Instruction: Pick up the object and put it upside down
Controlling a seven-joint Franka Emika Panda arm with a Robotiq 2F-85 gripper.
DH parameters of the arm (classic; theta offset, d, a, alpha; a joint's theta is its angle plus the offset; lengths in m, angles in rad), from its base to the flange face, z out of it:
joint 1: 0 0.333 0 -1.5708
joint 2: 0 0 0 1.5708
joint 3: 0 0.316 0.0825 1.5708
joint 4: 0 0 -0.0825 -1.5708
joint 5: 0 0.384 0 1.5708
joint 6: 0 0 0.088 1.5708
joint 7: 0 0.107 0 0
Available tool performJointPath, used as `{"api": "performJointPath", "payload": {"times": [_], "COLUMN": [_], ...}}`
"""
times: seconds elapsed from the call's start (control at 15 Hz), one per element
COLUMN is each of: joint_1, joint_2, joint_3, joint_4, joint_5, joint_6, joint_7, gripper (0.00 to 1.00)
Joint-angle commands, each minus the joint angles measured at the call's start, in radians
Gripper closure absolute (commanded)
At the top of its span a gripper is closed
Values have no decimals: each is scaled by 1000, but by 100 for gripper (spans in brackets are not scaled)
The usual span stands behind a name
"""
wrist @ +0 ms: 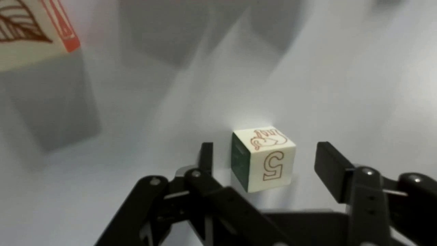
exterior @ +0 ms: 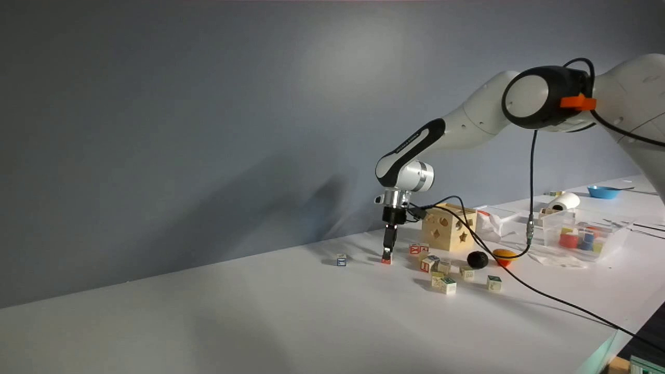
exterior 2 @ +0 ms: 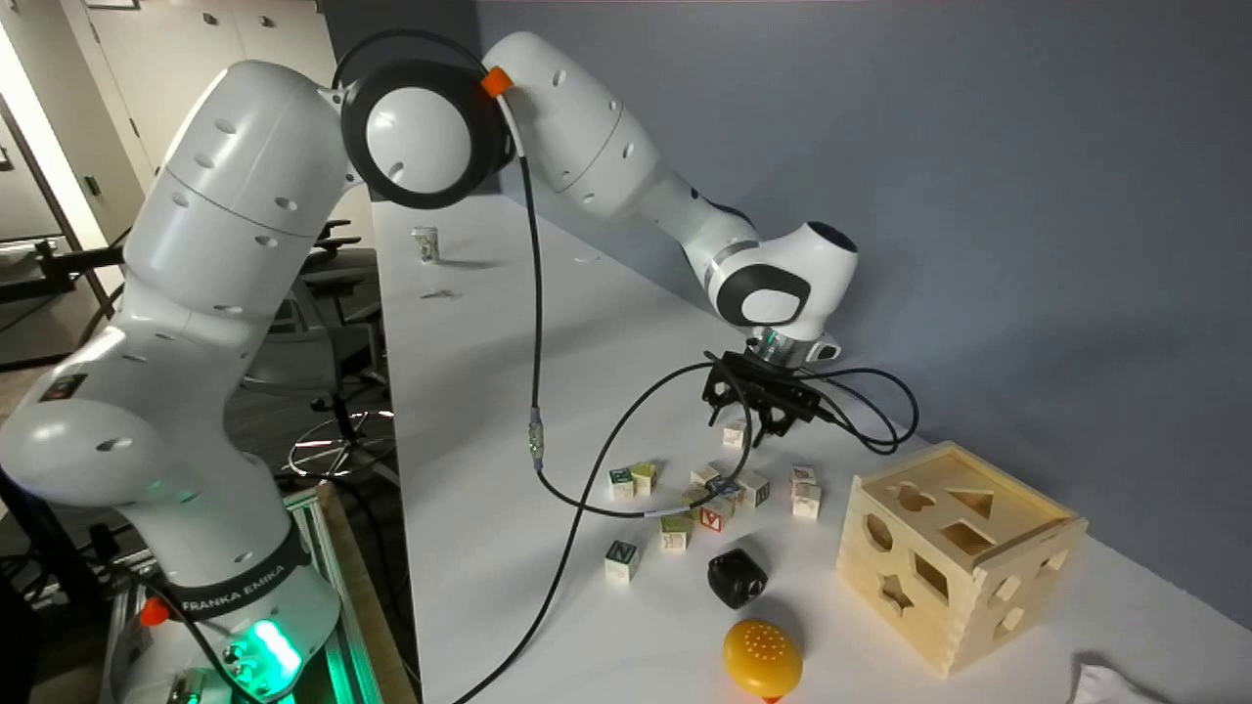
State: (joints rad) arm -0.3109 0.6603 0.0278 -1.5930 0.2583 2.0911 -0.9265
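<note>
Cream block [wrist: 263, 159] sits between jaws; gripper [wrist: 264, 150] spread fairly wide, gap either side, holding nothing. Probably light wood, stiff, tough, maybe bit slick, so pinch opposite flat sides mid-height imo.
</note>
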Motion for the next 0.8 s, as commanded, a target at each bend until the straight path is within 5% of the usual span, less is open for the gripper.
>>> {"api": "performJointPath", "payload": {"times": [0.0, 0.73], "joint_1": [-30, -111], "joint_2": [-22, 1], "joint_3": [19, 18], "joint_4": [-11, 23], "joint_5": [47, 209], "joint_6": [-59, -115], "joint_7": [0, -36], "gripper": [21, 22]}}
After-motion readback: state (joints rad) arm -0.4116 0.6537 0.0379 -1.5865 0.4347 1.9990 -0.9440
